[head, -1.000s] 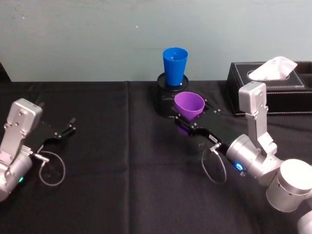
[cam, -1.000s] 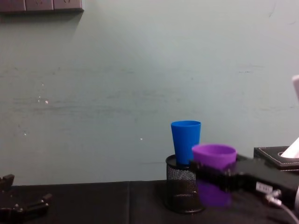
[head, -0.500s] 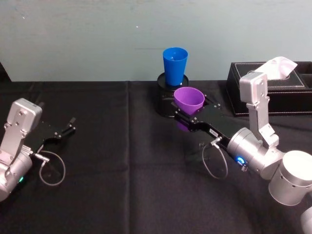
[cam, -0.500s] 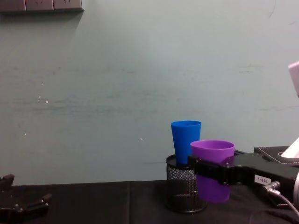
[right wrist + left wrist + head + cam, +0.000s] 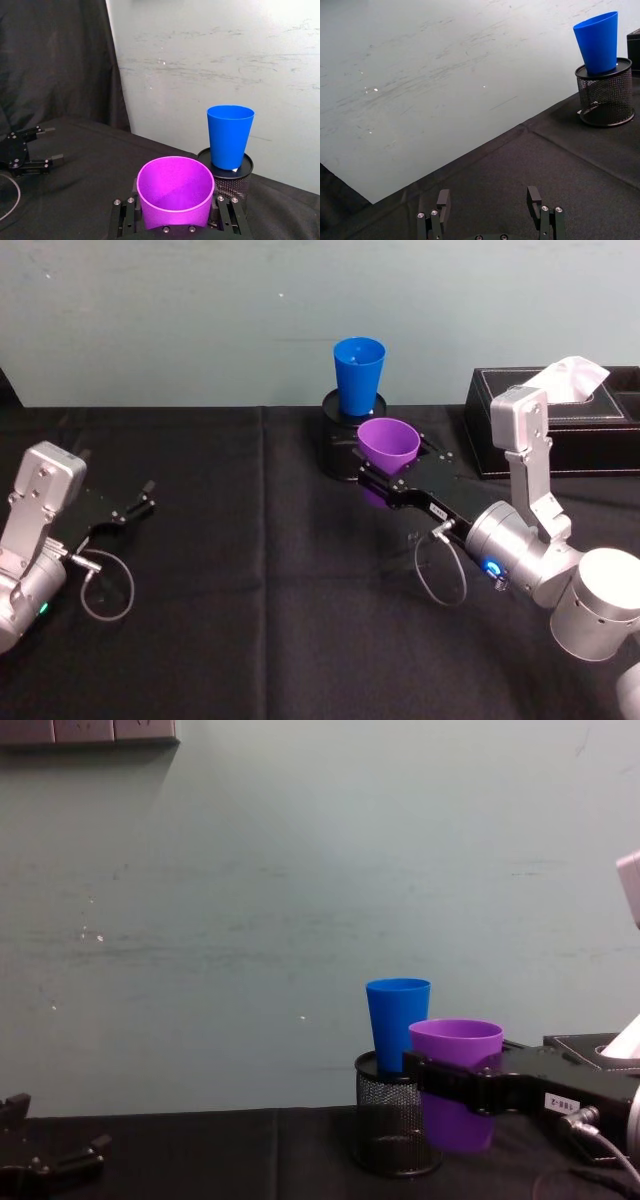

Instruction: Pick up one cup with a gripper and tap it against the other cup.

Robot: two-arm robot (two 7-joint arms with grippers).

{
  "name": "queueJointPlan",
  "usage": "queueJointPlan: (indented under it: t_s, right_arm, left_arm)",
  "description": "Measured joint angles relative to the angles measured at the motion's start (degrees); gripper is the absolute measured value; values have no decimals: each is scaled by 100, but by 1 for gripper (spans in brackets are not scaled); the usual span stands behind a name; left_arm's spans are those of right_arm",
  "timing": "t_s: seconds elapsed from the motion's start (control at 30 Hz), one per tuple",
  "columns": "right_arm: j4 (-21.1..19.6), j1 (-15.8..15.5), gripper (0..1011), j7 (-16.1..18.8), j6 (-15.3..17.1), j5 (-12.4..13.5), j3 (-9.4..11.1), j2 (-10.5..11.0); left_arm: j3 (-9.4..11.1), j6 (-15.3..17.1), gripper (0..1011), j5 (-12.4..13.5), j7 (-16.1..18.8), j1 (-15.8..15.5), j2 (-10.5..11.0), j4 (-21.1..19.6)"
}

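— Right gripper (image 5: 378,480), what's it got?

— Its two black fingers are clamped on the purple tumbler (image 5: 388,445), about halfway up the wall, one on each side. The cup is upright, mouth up, and lifted.

— And around it, biggest first?

— A black-draped table (image 5: 250,620) under everything. At its back right there's a black tissue box (image 5: 590,435) with a white tissue (image 5: 572,378) poking out. Left of that box, at the back middle, stands a black mesh pen holder (image 5: 333,445).

— The blue one's on it?

— The blue tumbler (image 5: 358,370) stands with its base on the holder's flat, closed top, upright, its rim above the purple one's. The purple tumbler hangs just in front of the holder, a little toward the robot's right, near the blue tumbler. From the right wrist camera I see a gap between the two. From chest height they overlap, so whether they touch I can't tell for sure.

— Left side?

— The left gripper (image 5: 135,508) sits low near the table's left edge, well apart from both cups. Its fingers are spread, with nothing between them.
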Motion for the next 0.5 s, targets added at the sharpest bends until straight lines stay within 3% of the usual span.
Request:
queueJointPlan:
  t_s: [0.5]
  right_arm:
    - [0, 2, 731, 0, 0, -2, -1, 0]
  left_arm:
    - [0, 0, 1000, 0, 0, 0, 0, 0]
